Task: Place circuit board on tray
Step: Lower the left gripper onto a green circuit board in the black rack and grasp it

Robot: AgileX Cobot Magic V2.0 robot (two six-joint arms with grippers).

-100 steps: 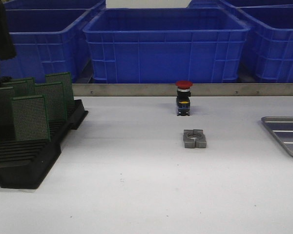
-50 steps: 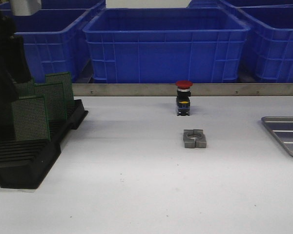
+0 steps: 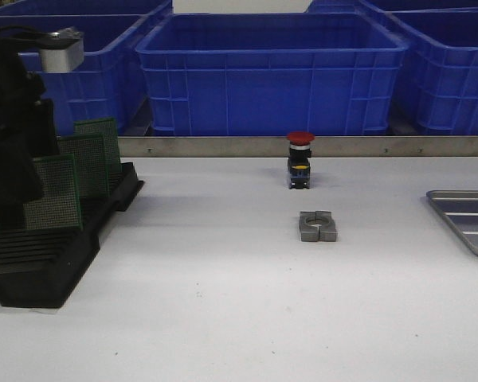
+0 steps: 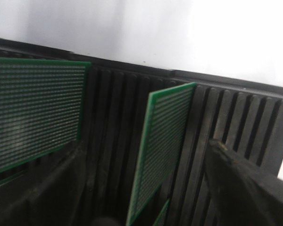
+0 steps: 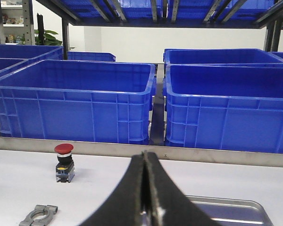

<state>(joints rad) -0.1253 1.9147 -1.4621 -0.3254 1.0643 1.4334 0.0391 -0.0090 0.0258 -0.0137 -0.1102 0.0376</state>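
1. Far left: left gripper (image 3: 12, 171) down over the black rack (image 3: 56, 263), right among the upright circuit boards (image 3: 52, 191). Fingers spread wide in the left wrist view, one dark finger (image 4: 247, 188) on each side of a green board (image 4: 162, 150) standing in its slot, nothing clamped yet as far as visible.
2. About that board: thin, flat, stiff perfboard, probably very light. Slick faces, so best pinched across the two flat sides near the top edge, then lifted straight out of the slot so it doesn't jam. Likely brittle at the corners if twisted.
3. Right of the rack: small grey clamp piece (image 3: 317, 226), red-capped push button (image 3: 299, 159) just behind it, blue bins (image 3: 271, 72) along the back.
4. Far right of the rack: tray (image 3: 466, 219), well apart from the boards and cut off by the frame edge, so no idea of its full size.
5. Right gripper (image 5: 146, 197) pinched closed on nothing, hanging near the tray.
6. Hard to make out: gripper body hides some boards in the front view; exact fingertip contact unclear.
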